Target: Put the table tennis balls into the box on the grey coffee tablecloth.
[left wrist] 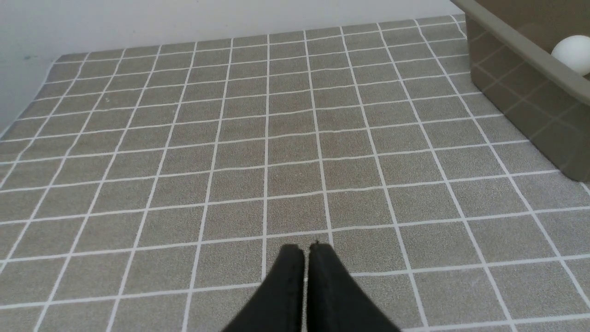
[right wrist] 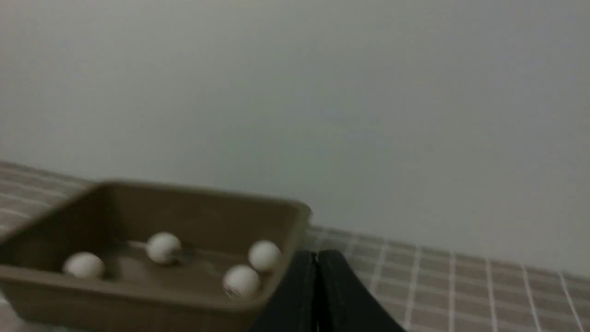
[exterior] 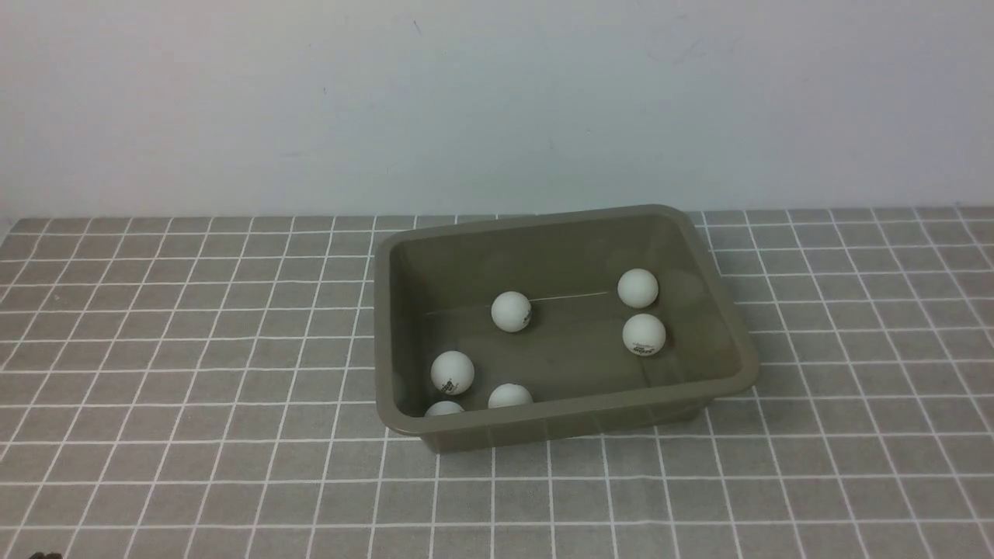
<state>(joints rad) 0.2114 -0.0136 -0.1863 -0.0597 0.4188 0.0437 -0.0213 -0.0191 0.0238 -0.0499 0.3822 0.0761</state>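
Sitting on the grey coffee tablecloth (exterior: 194, 373), the box (exterior: 559, 423) holds all six table tennis balls (exterior: 511, 311); its long axis runs roughly across the front view, turned a little so its right end lies farther back than its left. Small dark logos show on three balls: one near the middle, one (exterior: 644, 335) at the right and one (exterior: 452, 373) at the near left, but the print is too small to read. Two more balls sit against the near wall, partly hidden by the rim, and another (exterior: 637, 287) lies toward the far right. No arm shows in the front view. Each wrist view shows its own black fingertips pressed together with nothing between them: the left gripper (left wrist: 306, 251) above bare cloth beside the box, the right gripper (right wrist: 317, 258) near the box's corner, that picture blurred
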